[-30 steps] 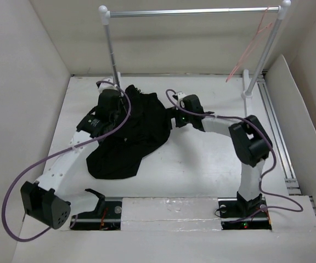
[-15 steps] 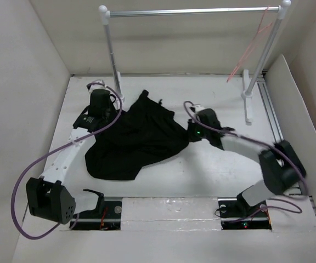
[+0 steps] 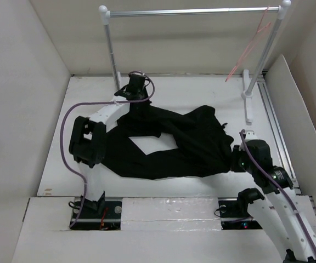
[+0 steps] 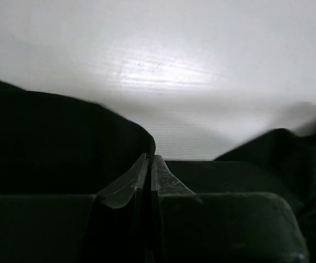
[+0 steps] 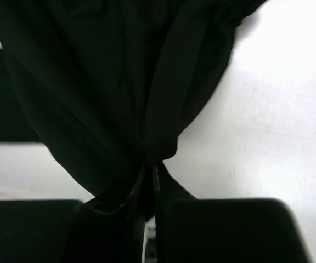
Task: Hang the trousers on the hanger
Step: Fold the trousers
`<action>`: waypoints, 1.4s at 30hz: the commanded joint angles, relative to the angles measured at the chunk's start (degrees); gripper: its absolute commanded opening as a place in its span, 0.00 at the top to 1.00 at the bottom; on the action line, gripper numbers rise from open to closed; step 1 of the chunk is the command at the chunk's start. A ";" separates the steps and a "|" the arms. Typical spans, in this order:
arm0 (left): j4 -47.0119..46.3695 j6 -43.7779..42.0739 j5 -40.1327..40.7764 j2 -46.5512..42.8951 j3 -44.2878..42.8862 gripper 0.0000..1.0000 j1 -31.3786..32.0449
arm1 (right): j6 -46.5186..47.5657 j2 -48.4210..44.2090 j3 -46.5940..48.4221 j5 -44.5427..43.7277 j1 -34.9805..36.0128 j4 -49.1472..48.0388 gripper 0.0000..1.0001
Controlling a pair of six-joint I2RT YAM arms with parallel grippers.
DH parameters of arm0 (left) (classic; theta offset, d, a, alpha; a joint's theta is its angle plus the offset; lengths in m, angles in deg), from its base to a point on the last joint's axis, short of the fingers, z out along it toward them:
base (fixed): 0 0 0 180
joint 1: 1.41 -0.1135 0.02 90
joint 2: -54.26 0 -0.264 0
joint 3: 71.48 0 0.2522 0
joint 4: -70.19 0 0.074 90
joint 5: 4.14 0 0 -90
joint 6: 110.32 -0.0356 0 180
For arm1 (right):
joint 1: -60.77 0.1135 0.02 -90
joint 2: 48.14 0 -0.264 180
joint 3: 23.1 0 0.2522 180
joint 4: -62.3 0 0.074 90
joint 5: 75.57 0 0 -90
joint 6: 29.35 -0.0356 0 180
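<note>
Left arm reaching far forward, left gripper clenched on trousers stretched between both grippers, right arm folded back, right gripper pinching the other end, hanger far beyond right gripper.

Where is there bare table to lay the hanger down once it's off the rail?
The widest bare table is the far strip between the trousers and the rail posts, below the hanger. A thinner strip runs along the near edge between the arm bases. The middle is crowded, with the trousers stretched between the left gripper and the right gripper.
</note>
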 commanded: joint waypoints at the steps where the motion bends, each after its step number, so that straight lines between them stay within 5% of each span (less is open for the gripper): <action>1: 2.25 1.39 -0.94 2.53 -3.96 1.00 -0.72 | 1.04 -4.72 2.96 1.60 -0.31 14.08 0.84; 2: 2.25 1.30 -1.03 2.89 -4.23 1.00 -0.20 | 1.65 -4.81 4.01 2.04 -0.31 14.79 0.59; 5: 1.63 0.95 -1.55 3.59 -5.11 1.00 1.64 | 4.02 -2.28 6.91 2.83 -0.31 14.81 0.20; 7: 0.49 0.34 -4.63 3.24 -5.63 0.81 3.57 | 5.61 0.44 7.79 2.57 -0.31 8.84 0.12; 8: 0.58 -0.62 -5.94 2.81 -5.98 0.73 4.37 | 7.44 5.07 8.49 2.40 -0.31 6.47 0.11; 9: 1.19 -1.33 -6.56 1.67 -6.25 0.52 5.16 | 8.68 7.90 11.20 2.48 -0.31 3.84 0.12; 11: 2.24 -3.00 -5.79 -0.44 -5.82 0.40 6.39 | 11.57 14.40 13.41 2.83 -0.31 -4.94 0.16; 12: 1.64 -3.26 -0.47 -6.54 -0.15 0.32 5.00 | 14.11 25.13 16.29 3.62 -0.31 -13.16 0.67; 13: 1.63 -3.27 -0.42 -6.60 -0.10 0.32 4.99 | 14.14 25.24 16.32 3.62 -0.31 -13.24 0.67; 14: 0.24 -1.70 0.02 -12.26 2.95 0.34 3.51 | 15.45 31.77 17.63 4.76 -0.31 -16.72 0.94; 15: -0.99 -0.47 1.06 -15.27 9.59 0.36 1.58 | 15.72 34.27 20.08 4.68 0.91 -18.23 1.00; 18: -4.51 5.84 3.19 -26.79 23.82 0.38 -8.87 | 19.32 41.04 23.16 5.47 2.94 -22.02 1.00; 23: -10.40 10.01 -9.01 -33.94 38.12 0.58 -26.19 | 20.56 43.70 22.74 8.36 2.95 -24.75 0.75; 26: -8.74 7.10 -10.26 -30.24 37.43 0.65 -25.33 | 20.73 44.23 21.33 9.95 4.09 -25.98 0.63; 34: -14.89 0.43 -15.62 -24.37 36.38 0.47 -23.93 | 20.91 45.55 17.91 11.62 7.42 -27.39 0.53; 42: -11.90 -2.21 -13.95 -15.13 30.84 0.58 -23.93 | 19.33 43.00 13.60 10.31 8.92 -28.09 0.50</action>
